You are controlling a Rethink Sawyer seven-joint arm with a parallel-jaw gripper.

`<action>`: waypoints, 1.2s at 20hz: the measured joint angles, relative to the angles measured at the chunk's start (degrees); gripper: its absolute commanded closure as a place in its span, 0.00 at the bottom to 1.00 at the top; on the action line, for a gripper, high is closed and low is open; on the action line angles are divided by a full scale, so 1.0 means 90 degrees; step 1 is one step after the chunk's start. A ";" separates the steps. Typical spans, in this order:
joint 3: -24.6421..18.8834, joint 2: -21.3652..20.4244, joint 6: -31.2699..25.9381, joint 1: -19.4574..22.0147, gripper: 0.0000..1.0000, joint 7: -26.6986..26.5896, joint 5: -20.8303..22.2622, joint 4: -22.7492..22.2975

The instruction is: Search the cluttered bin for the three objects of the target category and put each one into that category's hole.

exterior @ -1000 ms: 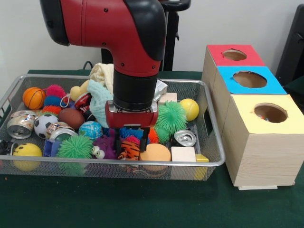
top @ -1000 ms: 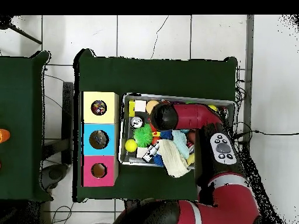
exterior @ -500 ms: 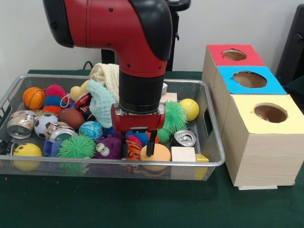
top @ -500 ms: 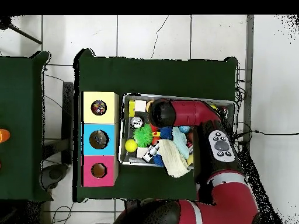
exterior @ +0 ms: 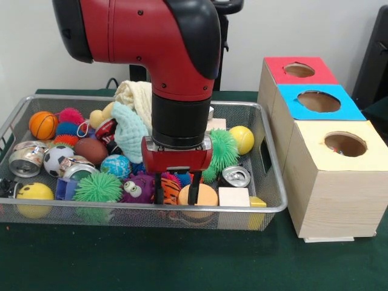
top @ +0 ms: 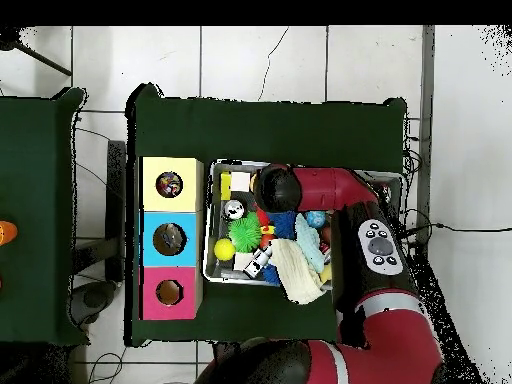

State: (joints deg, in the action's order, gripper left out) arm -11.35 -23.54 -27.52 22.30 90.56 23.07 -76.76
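Note:
The silver wire mesh bin point(exterior: 182, 209) lies left of three boxes and is full of small toys. The orange toy with black tiger stripes point(exterior: 173, 189) lies near the bin's front rim, between a purple toy with big eyes point(exterior: 136, 188) and an orange disc point(exterior: 203, 195). My gripper point(exterior: 176, 195) is low in the bin and open, with one finger on each side of the tiger toy. In the overhead view the arm's wrist point(top: 272, 190) covers the gripper and the toy. The string loop is hidden.
Red point(exterior: 300, 70), blue point(exterior: 318, 100) and yellow point(exterior: 345, 145) topped boxes with round holes stand right of the bin. The bin also holds an orange basketball point(exterior: 42, 124), green spiky balls point(exterior: 96, 188), a yellow ball point(exterior: 242, 139), cans point(exterior: 235, 176) and cloths point(exterior: 130, 127).
My gripper has moved toward the bin's front rim, so its fingers now straddle the tiger toy. The purple toy shows more.

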 measured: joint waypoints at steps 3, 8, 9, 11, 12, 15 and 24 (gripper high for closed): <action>-0.0024 0.0009 -0.0003 0.0033 0.00 0.0000 0.0000 -0.0001; -0.0076 0.0018 -0.0012 0.0151 0.00 0.0000 0.0003 -0.0021; -0.0074 0.0012 -0.0013 0.0199 0.00 0.0000 0.0005 -0.0047; -0.0061 -0.0014 -0.0007 0.0285 0.00 0.0000 0.0005 -0.0122; -0.0051 -0.0027 0.0000 0.0308 0.00 0.0000 0.0005 -0.0156; 0.0040 -0.0099 0.0070 0.0390 0.00 0.0000 0.0005 -0.0366; 0.0236 -0.0041 0.0637 0.0296 0.00 0.0000 0.0001 -0.0576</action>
State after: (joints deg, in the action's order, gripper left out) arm -9.23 -23.91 -21.79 24.96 90.56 23.08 -81.95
